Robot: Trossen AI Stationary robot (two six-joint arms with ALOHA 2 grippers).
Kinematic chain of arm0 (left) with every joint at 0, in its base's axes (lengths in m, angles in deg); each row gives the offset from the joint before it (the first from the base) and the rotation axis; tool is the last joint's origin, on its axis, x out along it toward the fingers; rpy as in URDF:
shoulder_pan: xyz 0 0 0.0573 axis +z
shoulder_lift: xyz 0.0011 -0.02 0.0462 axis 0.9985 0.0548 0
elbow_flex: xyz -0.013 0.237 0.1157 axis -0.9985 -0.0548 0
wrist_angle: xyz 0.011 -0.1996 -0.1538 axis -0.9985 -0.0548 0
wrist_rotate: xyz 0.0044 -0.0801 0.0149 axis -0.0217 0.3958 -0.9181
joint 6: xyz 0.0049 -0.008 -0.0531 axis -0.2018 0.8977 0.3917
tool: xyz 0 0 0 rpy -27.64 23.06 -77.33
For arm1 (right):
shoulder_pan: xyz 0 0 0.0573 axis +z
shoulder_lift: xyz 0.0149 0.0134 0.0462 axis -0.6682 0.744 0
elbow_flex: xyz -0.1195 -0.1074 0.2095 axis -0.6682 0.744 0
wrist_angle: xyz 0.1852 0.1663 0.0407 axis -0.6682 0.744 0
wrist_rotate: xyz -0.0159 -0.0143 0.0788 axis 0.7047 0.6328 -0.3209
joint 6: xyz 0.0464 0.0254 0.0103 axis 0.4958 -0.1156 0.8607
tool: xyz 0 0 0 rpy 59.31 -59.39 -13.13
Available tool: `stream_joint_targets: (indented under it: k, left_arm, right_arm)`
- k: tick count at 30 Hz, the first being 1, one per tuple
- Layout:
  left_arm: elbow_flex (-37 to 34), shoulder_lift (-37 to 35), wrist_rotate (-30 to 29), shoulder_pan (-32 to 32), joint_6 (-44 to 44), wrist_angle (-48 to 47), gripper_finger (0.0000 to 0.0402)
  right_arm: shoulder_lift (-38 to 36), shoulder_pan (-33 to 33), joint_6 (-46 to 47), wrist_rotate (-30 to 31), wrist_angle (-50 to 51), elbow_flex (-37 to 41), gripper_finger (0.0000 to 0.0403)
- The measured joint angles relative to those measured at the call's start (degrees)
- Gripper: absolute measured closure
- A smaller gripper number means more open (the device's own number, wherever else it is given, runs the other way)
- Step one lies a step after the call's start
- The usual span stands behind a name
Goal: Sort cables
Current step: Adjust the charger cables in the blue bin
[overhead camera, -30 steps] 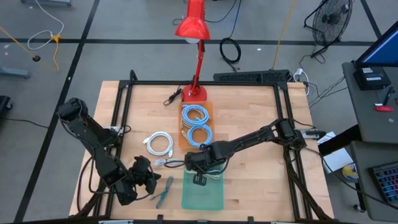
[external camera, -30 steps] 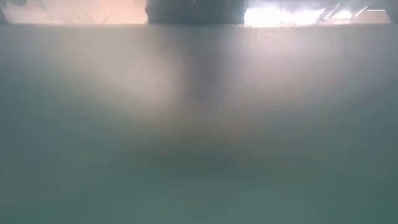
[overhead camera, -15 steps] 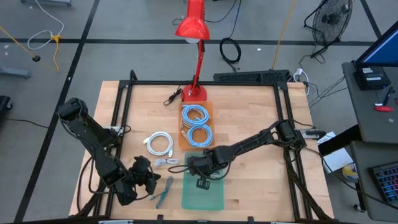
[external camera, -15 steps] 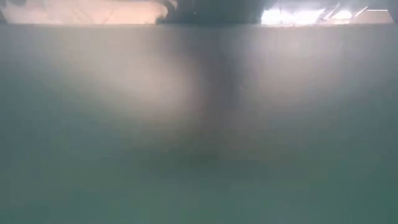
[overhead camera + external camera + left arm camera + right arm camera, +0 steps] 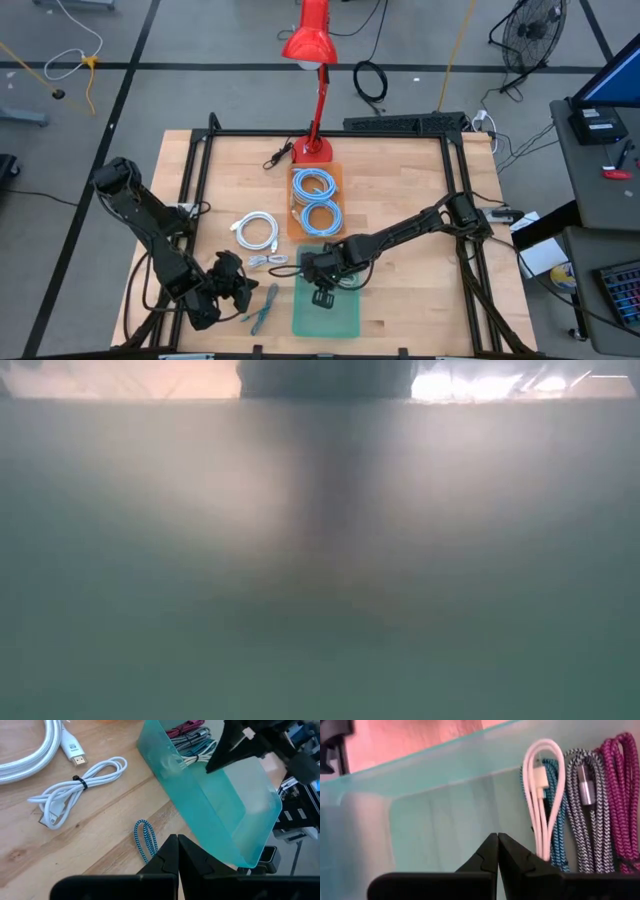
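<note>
Lower centre of the high view, the right gripper (image 5: pixel 323 298) hangs inside the teal bin (image 5: pixel 345 322), fingers pressed together on nothing, beside the braided bundles (image 5: pixel 580 805) already filed there. Left of the bin, a small white cable (image 5: pixel 75 790) and a blue braided bundle (image 5: pixel 145 840) lie on the table (image 5: pixel 400 180); both look light and floppy, best pinched at the tie. The left gripper (image 5: pixel 177 851) waits near them, fingers pressed together.
</note>
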Motion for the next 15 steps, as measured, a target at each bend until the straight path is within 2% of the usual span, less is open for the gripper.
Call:
stream_joint_targets:
  k: [4, 15]
  left_arm:
    - [0.0, 0.0, 1.0, 0.0, -0.1, 0.0, 0.0401]
    - [0.0, 0.0, 2.5, 0.0, 0.0, 0.0, 0.0401]
  right_arm:
    - [-0.7, -0.3, -0.4, 3.8, 0.4, 0.1, 0.0403]
    - [-0.6, -1.6, -1.9, 8.8, 0.6, 0.0, 0.0403]
